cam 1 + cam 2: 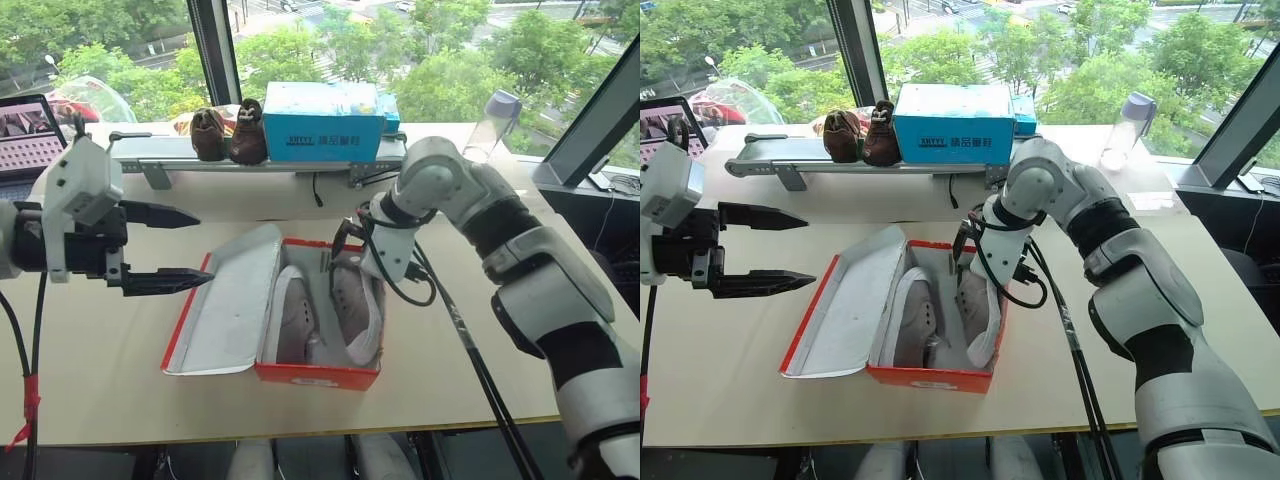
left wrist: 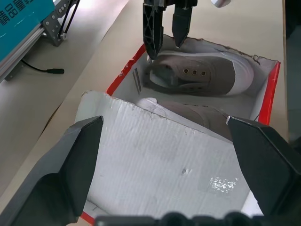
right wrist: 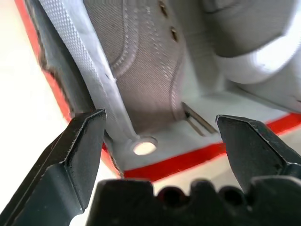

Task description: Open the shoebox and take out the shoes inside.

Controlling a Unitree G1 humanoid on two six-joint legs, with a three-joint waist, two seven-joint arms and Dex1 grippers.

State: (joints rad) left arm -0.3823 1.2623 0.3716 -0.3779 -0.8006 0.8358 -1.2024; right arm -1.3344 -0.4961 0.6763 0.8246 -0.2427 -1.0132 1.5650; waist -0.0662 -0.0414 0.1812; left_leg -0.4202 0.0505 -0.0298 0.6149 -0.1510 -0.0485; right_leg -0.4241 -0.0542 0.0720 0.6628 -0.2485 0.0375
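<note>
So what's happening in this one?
The shoebox sits open on the table, lid folded out at a slant, with both grey shoes inside. The right tool is open and reaching down at the heel end of the far shoe, not gripping it yet. The left tool hovers open beside the lid.

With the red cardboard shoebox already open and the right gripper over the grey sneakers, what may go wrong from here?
1. The right gripper, open, hangs over the heel of one grey sneaker; closing on the thin heel rim alone, it might slip.
2. Its fingers stand close to the red cardboard shoebox wall, so one may catch the edge and drag the box.
3. The open left gripper hovers beside the folded-out lid and might knock it.
</note>
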